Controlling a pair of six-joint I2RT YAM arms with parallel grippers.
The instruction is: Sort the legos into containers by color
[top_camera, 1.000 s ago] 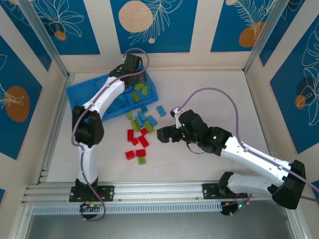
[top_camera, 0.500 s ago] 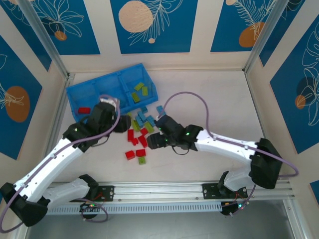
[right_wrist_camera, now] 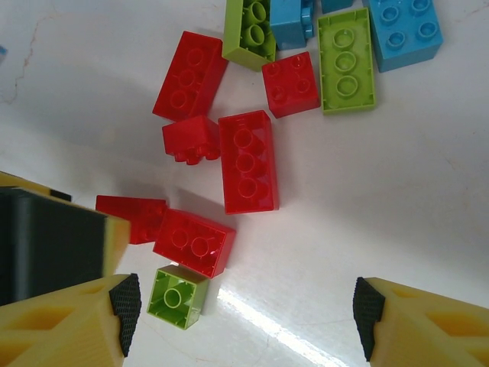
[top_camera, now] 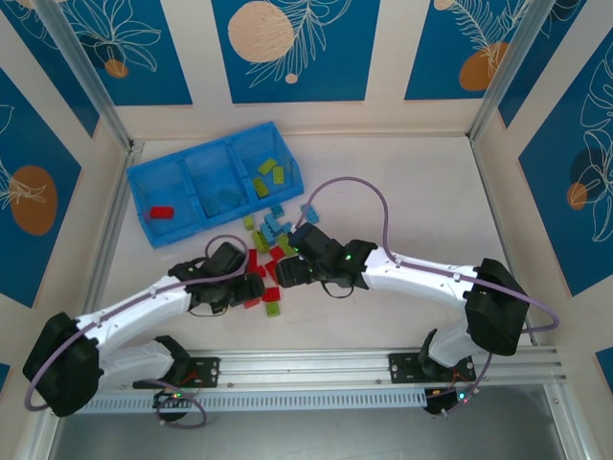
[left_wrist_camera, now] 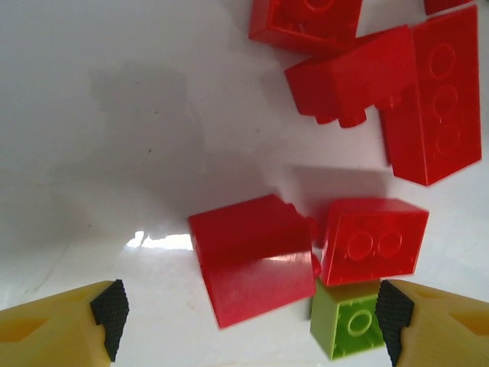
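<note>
The legos lie in a loose pile on the white table (top_camera: 383, 192): light blue and green ones (top_camera: 276, 228) at the far end, red ones (top_camera: 259, 261) nearer. My left gripper (top_camera: 255, 289) (left_wrist_camera: 250, 321) is open and low over a red brick lying on its side (left_wrist_camera: 252, 267). A red two-stud brick (left_wrist_camera: 373, 241) and a small green brick (left_wrist_camera: 351, 325) sit by its right finger. My right gripper (top_camera: 285, 273) (right_wrist_camera: 246, 317) is open over bare table, with that green brick (right_wrist_camera: 178, 297) by its left finger. The containers are one blue bin (top_camera: 144, 177), holding a red (top_camera: 161, 212), blue (top_camera: 222, 199) and green (top_camera: 270, 172) bricks in separate compartments.
The two grippers are close together at the pile's near end; the left gripper's finger (right_wrist_camera: 53, 245) shows in the right wrist view. Walls enclose the table on three sides. An aluminium rail (top_camera: 306, 364) runs along the near edge.
My left arm swung from the bin down to the near end of the pile and its jaws widened. The right gripper moved left up to the red bricks.
</note>
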